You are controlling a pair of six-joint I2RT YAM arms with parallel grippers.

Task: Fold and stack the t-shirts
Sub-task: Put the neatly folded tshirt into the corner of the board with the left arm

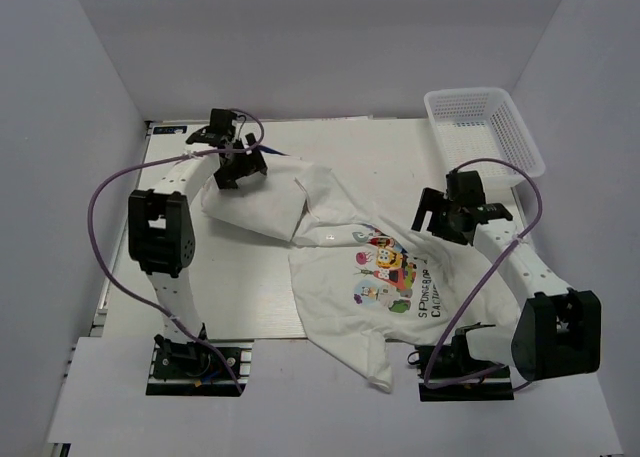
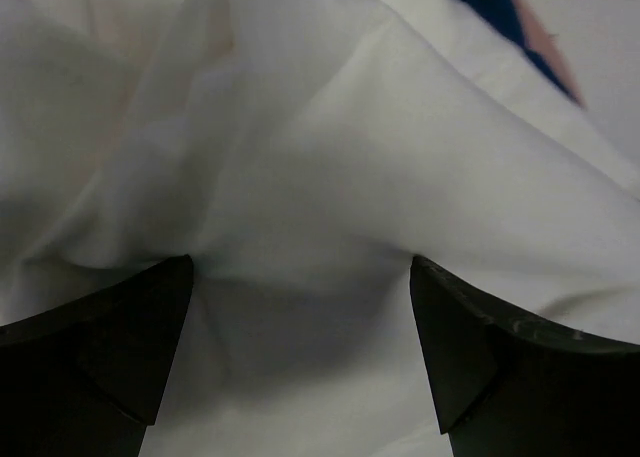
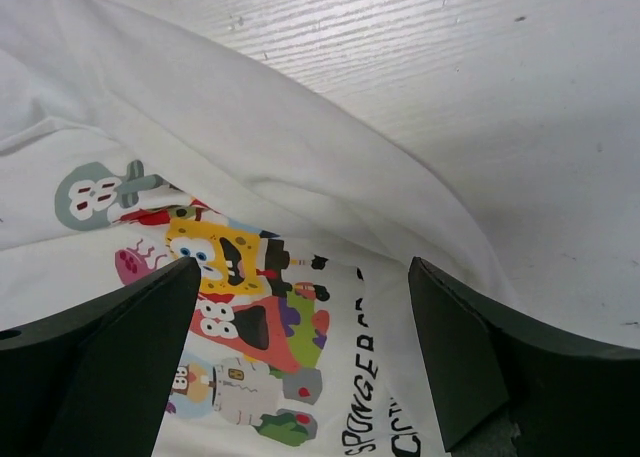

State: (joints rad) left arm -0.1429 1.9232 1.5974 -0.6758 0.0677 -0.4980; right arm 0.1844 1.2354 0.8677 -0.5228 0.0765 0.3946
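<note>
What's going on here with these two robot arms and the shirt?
Two robot arms are folding shirts. A white cotton t-shirt with a colourful cartoon print lies rumpled on the pale table. The left gripper hovers open over bunched white cloth beside it; the right gripper hangs open above the printed shirt's right edge. Neither holds anything. A white plastic mesh basket sits in the far right corner.

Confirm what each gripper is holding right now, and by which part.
Nothing held. Left gripper is open over the crumpled plain white cotton t-shirt; right gripper is open over the white cotton t-shirt with the cartoon print.
</note>
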